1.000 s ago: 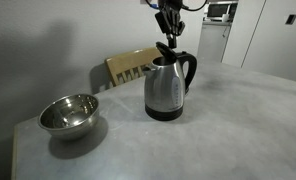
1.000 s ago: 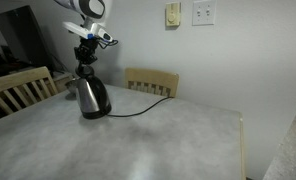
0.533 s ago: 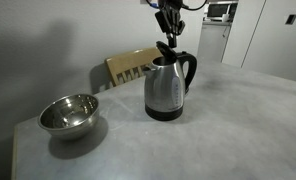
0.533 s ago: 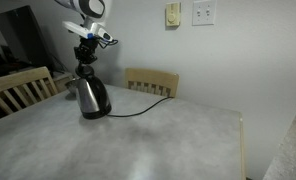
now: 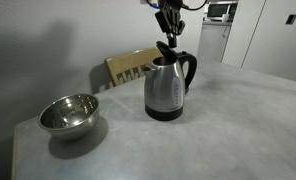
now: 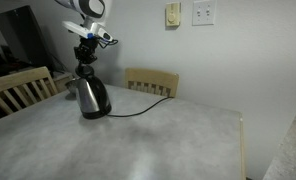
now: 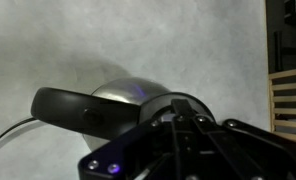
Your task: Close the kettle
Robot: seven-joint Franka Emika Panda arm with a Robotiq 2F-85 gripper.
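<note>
Black fingers (image 5: 168, 30) are hanging straight above the kettle (image 5: 166, 88) in both exterior views. Their tips are sitting at or just over the top edge of the raised lid (image 5: 166, 48); contact cannot be confirmed. The fingers are clenched, reading as 1 dark mass in every view. In the wrist view they are filling the lower part of the picture as a blurred dark shape. Beyond them the kettle's black loop handle (image 7: 73, 108) is curving across the steel body.

The lid is standing up from the kettle's mouth, leaving the kettle open. The kettle itself is standing upright on its black round base (image 5: 165, 114), near the middle of the grey worktop (image 5: 228, 130). A black cord (image 6: 138, 110) is trailing from the base across the worktop toward the wall.

A shiny steel bowl (image 5: 69, 113) is resting on the worktop well apart from the kettle, close to the worktop's edge.

2 wooden chairs are standing around the worktop: 1 chair (image 6: 151, 80) behind it against the wall, and a second chair (image 6: 18, 88) at the picture's edge. 2 wall plates (image 6: 204, 12) are showing high on the wall.
</note>
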